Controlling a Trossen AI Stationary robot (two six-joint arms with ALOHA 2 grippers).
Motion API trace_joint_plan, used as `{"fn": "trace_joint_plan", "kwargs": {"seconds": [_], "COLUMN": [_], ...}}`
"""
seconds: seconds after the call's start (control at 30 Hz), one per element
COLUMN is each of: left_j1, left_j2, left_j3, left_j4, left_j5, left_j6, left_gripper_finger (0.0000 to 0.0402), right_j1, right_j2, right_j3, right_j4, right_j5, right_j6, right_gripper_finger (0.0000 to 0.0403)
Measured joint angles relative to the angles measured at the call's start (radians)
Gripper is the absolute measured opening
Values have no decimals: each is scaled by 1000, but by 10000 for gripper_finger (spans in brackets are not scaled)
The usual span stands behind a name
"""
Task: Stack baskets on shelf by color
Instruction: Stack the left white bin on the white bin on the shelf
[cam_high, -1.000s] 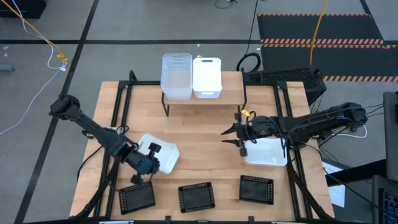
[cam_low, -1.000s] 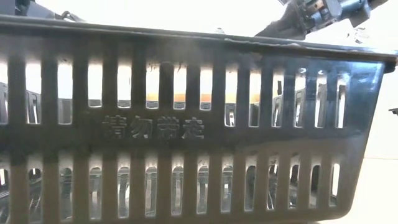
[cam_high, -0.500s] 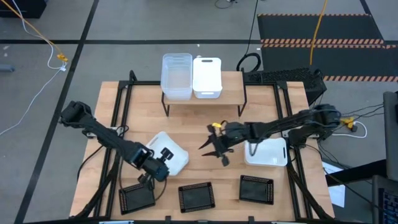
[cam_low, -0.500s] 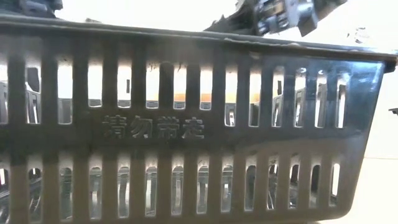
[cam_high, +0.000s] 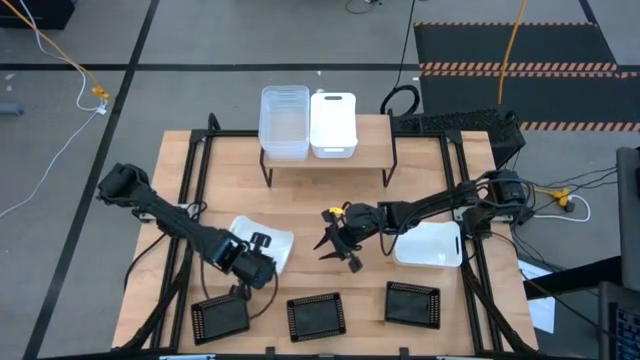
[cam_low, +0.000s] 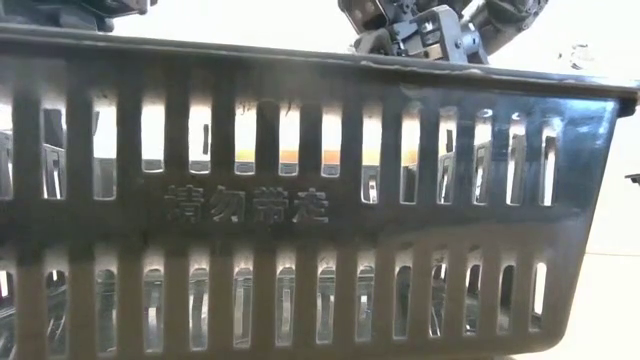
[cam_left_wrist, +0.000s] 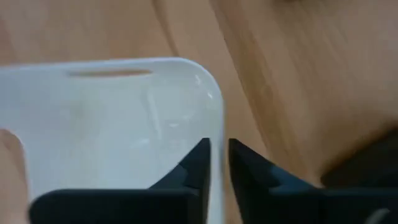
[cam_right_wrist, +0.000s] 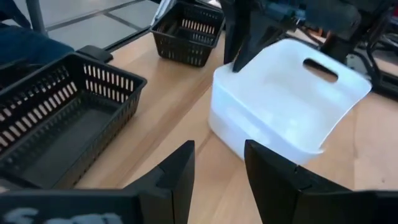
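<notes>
high view, change: right hand (cam_high: 337, 243) has swung off the white basket by the desk's right edge (cam_high: 432, 244) to mid-desk, heading for the left arm's basket; looks like a handover or assist.
high view, left hand (cam_high: 262, 262): has tipped white basket (cam_high: 270, 243) up on the desk's left.
high view, shelf (cam_high: 372, 148): clear stack (cam_high: 284, 122) and white basket (cam_high: 333, 123) on it; three black baskets along the front edge.
low view: black basket (cam_low: 300, 210) blocks nearly everything.
left wrist view: fingers (cam_left_wrist: 198, 163) slightly open around the white basket's rim (cam_left_wrist: 124, 124).
right wrist view: fingers (cam_right_wrist: 180, 168) spread apart, empty, short of white basket (cam_right_wrist: 286, 102).
</notes>
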Motion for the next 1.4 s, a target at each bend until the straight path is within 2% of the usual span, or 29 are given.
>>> {"fn": "trace_joint_plan", "kwargs": {"seconds": [0.2, 0.33, 0.43, 0.6, 0.7, 0.83, 1.0, 1.23, 1.4], "left_j1": [13, 74, 135, 211, 228, 235, 222, 186, 166], "left_j2": [-40, -67, -70, -5, 64, 111, 117, 117, 83], "left_j3": [18, 74, 107, 91, 85, 89, 89, 89, 90], "left_j4": [-3, 19, 21, 15, 21, 38, 39, 36, 13], "left_j5": [-23, -186, -262, -141, -75, -4, 16, 29, 149], "left_j6": [-266, -548, -805, -978, -1003, -973, -948, -930, -904], "left_gripper_finger": [168, 229, 257, 267, 254, 214, 130, 14, 10], "right_j1": [0, 0, 0, 0, 0, 0, -1, 0, 0], "right_j2": [-17, -38, -68, -158, -223, -288, -337, -336, -333], "right_j3": [-12, -11, -12, -11, -11, -12, -12, -12, -12], "right_j4": [-42, -40, -57, -181, -268, -349, -406, -410, -441], "right_j5": [1, 19, 97, 240, 302, 356, 374, 374, 374], "right_j6": [30, 71, 106, 138, 139, 140, 157, 186, 210], "right_gripper_finger": [134, 134, 134, 134, 134, 134, 134, 134, 134]}}
